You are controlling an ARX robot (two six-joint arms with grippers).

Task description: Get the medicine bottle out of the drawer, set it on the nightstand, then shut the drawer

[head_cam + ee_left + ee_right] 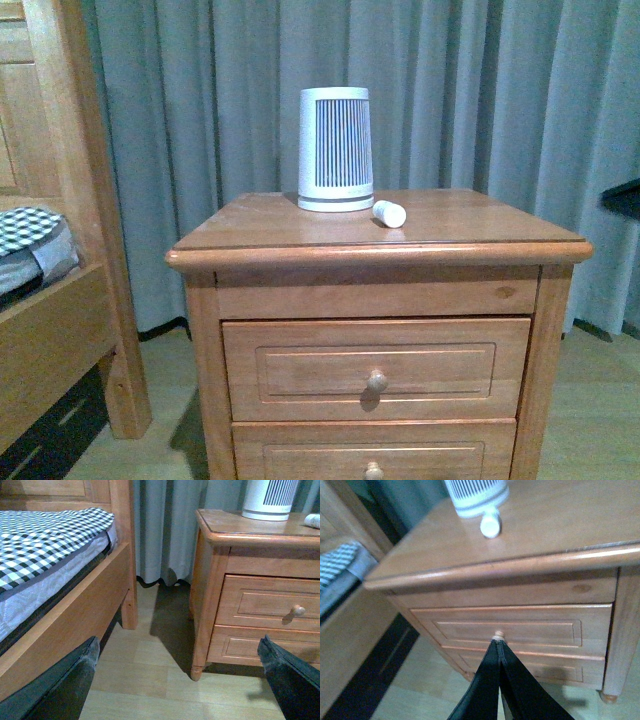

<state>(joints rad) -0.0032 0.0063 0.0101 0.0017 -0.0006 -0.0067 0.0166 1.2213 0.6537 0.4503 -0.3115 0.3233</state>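
Note:
The medicine bottle [389, 213] lies on its side on the nightstand's top [480, 225], just right of the ribbed white device [335, 150]. It also shows in the right wrist view [490, 525] and at the edge of the left wrist view [312, 521]. The upper drawer [300, 370] is closed, its knob [377, 380] facing me. My right gripper [498, 642] is shut and empty, with its tips lined up on the drawer knob [498, 634]; I cannot tell if they touch. My left gripper [178, 647] is open and empty, low over the floor left of the nightstand. Part of an arm shows at the right edge of the front view.
The wooden bed frame [60, 300] with checked bedding [45, 535] stands to the left, with a gap of wooden floor [150, 655] between it and the nightstand. The lower drawer [300, 455] is closed. Grey curtains [200, 120] hang behind.

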